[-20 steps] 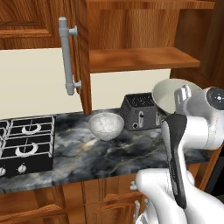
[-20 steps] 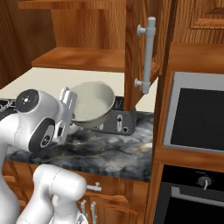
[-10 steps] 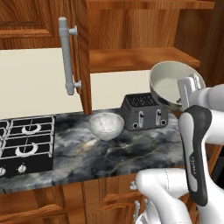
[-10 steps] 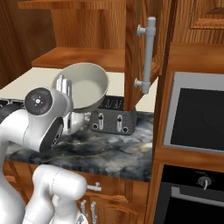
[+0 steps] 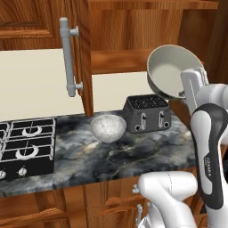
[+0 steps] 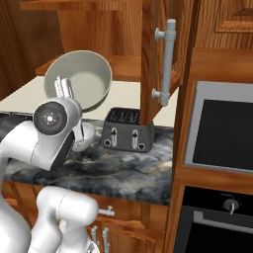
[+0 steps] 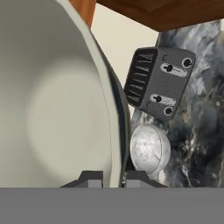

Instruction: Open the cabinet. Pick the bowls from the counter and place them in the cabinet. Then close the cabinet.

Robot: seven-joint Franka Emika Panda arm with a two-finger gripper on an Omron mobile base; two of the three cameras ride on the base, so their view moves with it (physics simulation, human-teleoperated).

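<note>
Hand view, pincer (image 7: pixel 113 178) pinching rim of cream bowl (image 7: pixel 57 100), lifted on edge above black toaster (image 5: pixel 147 113), near open cabinet shelf (image 5: pixel 118 60), speckled bowl (image 5: pixel 108 128) resting on marble surface (image 5: pixel 133 156).

cream bowl (image 5: pixel 171 70) up in the air, tipped on edge, hollow facing the cameras, rim pinched at the bottom, level with the cabinet shelf. speckled whitish-grey bowl (image 5: pixel 108 128) upright on the dark marble counter (image 5: pixel 133 156), just left of the toaster. reddish-brown cabinet (image 5: pixel 129 31) open, door (image 5: pixel 82 53) with silver bar handle swung out.
</note>
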